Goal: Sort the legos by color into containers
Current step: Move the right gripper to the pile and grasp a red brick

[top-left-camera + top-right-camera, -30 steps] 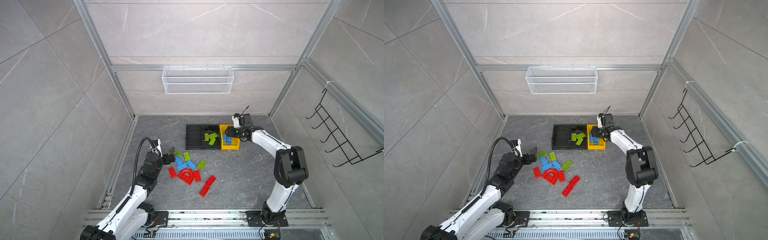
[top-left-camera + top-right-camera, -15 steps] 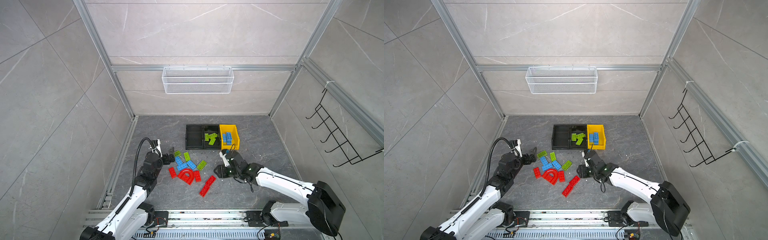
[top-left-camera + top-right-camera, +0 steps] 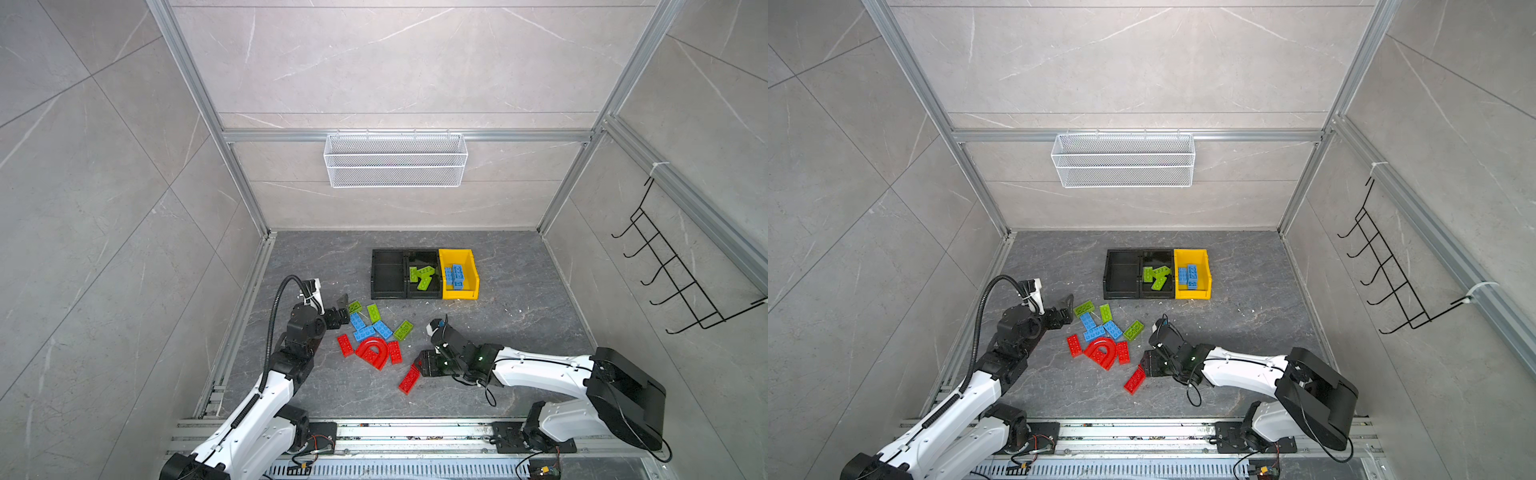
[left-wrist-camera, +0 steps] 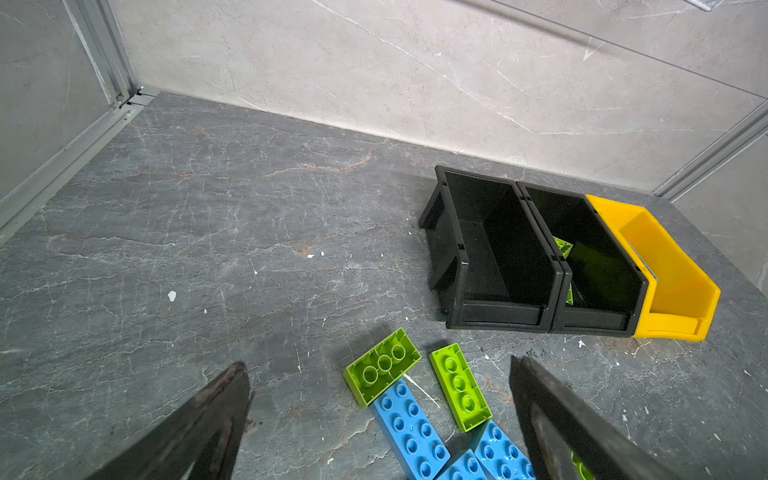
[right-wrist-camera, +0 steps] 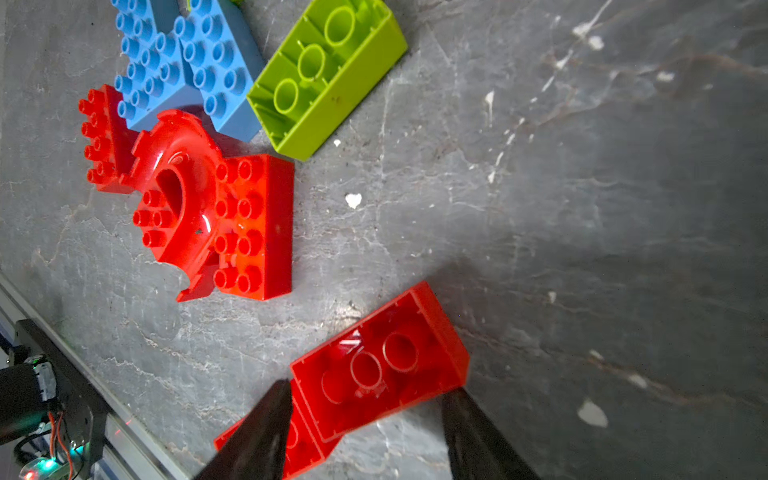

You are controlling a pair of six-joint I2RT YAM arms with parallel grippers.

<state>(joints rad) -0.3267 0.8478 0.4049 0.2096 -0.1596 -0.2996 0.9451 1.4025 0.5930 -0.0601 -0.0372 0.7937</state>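
Dark grey stone floor (image 3: 519,291), boxed by pale tiled walls (image 3: 395,75). A white wire mesh basket (image 3: 395,161) hangs on the back wall. A black hook rack (image 3: 673,282) hangs on the wall to my right.

The containers (image 3: 388,295) stand joined in a row toward the back of the floor: two black bins, then the yellow bin (image 3: 459,294) at the right end. The middle black bin (image 3: 424,295) holds three lime green bricks (image 3: 423,276), loosely piled. The yellow bin holds two blue bricks (image 3: 455,275), side by side.

My left gripper (image 3: 345,309) is low at the left edge of the loose pile. Its jaws are wide apart and grip nothing.

My right gripper (image 5: 368,390) is down at the pile's near right corner. Its jaws are apart and astride one end of a red brick (image 5: 378,361), which lies studs-down on the floor. I cannot tell whether my fingers press on it. Another red piece (image 5: 303,449) lies against that brick, partly behind one finger.

The loose legos (image 3: 364,333) lie in front of the containers, between my two grippers.
- The red arch (image 3: 372,351) has a red block (image 3: 345,345) on one side.
- A second red block (image 3: 395,352) sits tight against its other side.
- Three blue bricks (image 3: 382,329) are clustered just behind the arch.
- Two green bricks (image 3: 373,312) lie nearest my left gripper.
- One green brick (image 3: 403,330) lies studs-down at the pile's right.
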